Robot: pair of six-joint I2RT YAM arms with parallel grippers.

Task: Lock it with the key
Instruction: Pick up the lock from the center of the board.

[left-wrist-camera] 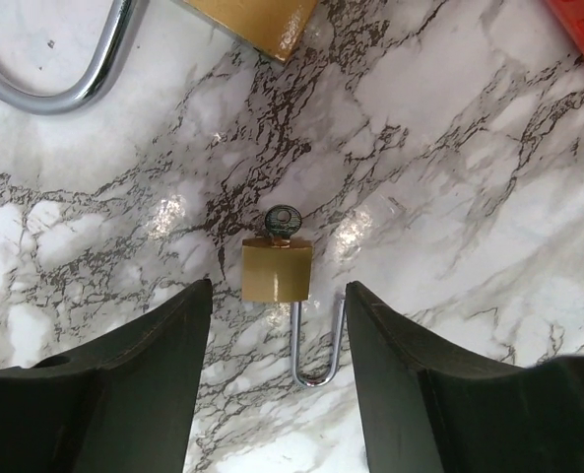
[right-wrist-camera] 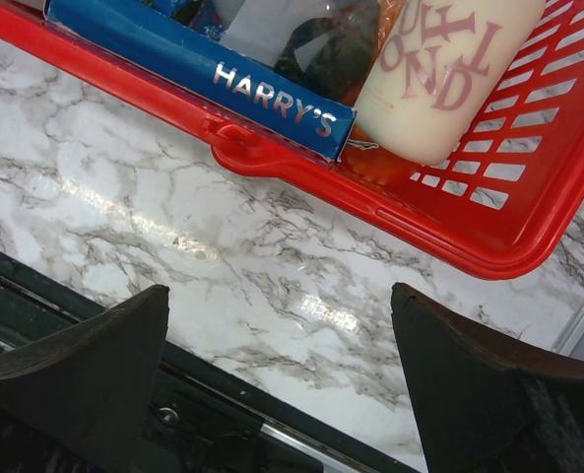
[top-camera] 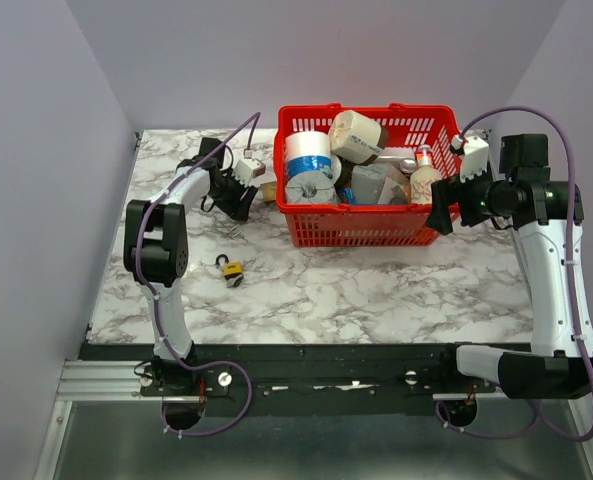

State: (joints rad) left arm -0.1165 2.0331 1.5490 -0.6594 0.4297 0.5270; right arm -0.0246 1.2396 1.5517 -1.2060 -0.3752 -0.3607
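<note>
Hovering part-open and empty over the bench (left-wrist-camera: pixel 469 197), the left hand (left-wrist-camera: pixel 277 325) frames a small padlock (left-wrist-camera: pixel 277 273), key (left-wrist-camera: pixel 284 221) at its 12 o'clock; lowering squarely to pinch that key before turning looks wisest. The right hand (right-wrist-camera: pixel 280 305) gapes, empty.

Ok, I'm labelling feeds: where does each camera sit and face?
Top external: above, behind the bases, looking down at the table; left arm, right arm show.
Left wrist: looks down at a small padlock; open left gripper frames it.
Right wrist: looks down at a corner of the red basket; open right gripper shows.
Shared by top and right wrist: the red basket.
</note>
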